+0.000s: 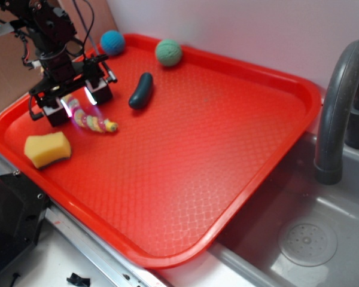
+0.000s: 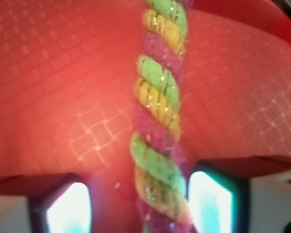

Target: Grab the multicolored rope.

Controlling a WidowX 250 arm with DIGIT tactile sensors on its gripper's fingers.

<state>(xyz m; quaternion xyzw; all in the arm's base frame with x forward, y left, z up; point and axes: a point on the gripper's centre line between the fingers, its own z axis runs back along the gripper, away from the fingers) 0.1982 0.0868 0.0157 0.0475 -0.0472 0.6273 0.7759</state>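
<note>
claw (image 2: 138,204) astride multicolored rope (image 2: 160,121) | rope runs lengthwise away, flat on tray (image 2: 63,97)

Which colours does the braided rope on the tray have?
The multicolored rope is twisted in green, yellow and pink strands; the wrist view shows it best.

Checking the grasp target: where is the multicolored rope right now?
In the exterior view, the multicolored rope lies on the red tray's left side, under the open pincer, between yellow sponge and dark pickle.

The multicolored rope (image 2: 159,121) is fuzzy twisted fibre with glittery threads (matt otherwise); the tray (image 1: 239,155) is glossy red plastic with a fine grid texture; the sponge (image 1: 46,148) looks porous
</note>
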